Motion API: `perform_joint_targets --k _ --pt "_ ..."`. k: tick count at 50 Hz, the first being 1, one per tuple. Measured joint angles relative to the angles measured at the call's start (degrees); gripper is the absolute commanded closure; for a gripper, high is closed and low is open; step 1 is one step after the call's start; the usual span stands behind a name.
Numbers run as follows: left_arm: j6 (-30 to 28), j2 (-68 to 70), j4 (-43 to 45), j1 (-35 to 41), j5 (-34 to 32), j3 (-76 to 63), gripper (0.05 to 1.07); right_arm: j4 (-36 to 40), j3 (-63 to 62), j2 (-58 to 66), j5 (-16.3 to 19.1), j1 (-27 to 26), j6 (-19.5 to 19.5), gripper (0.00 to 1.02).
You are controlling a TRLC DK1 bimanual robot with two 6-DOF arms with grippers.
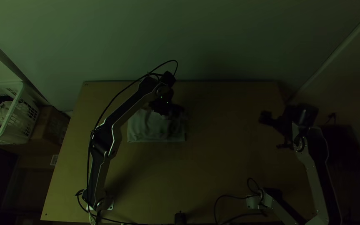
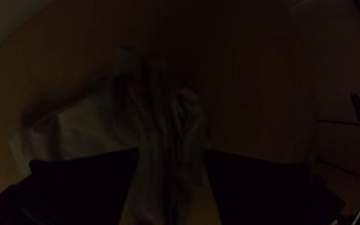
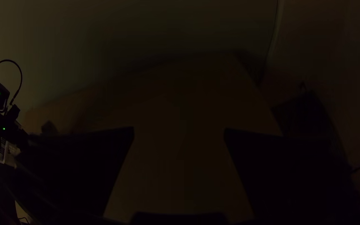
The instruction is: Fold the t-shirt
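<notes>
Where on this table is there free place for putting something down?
On the table, bare wood lies between the t-shirt and the right tool. Another patch is nearer, between the left arm and the cables. It is crowded at the t-shirt's far part, beside the left tool.

The pale t-shirt [image 1: 153, 128] lies part flat, part bunched, on the table [image 1: 221, 162].
</notes>
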State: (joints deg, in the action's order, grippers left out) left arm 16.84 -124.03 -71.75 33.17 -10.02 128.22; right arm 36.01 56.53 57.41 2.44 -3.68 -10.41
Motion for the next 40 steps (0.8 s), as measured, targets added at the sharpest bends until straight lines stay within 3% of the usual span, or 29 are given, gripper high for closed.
perform_joint_targets --k 15,28,40 --pt "2.62 3.08 4.39 -0.22 -3.41 0.76 0.09 -2.05 -3.8 -0.83 0.02 0.96 0.68 0.03" --pt "-1.79 12.85 4.9 -7.23 -3.5 -1.16 0.09 -9.05 -3.41 -2.14 0.0 0.5 3.13 0.03" --pt "-4.52 25.38 13.94 -12.44 -3.52 -10.4 0.09 -16.39 -1.42 -5.05 0.0 0.48 5.73 0.03"
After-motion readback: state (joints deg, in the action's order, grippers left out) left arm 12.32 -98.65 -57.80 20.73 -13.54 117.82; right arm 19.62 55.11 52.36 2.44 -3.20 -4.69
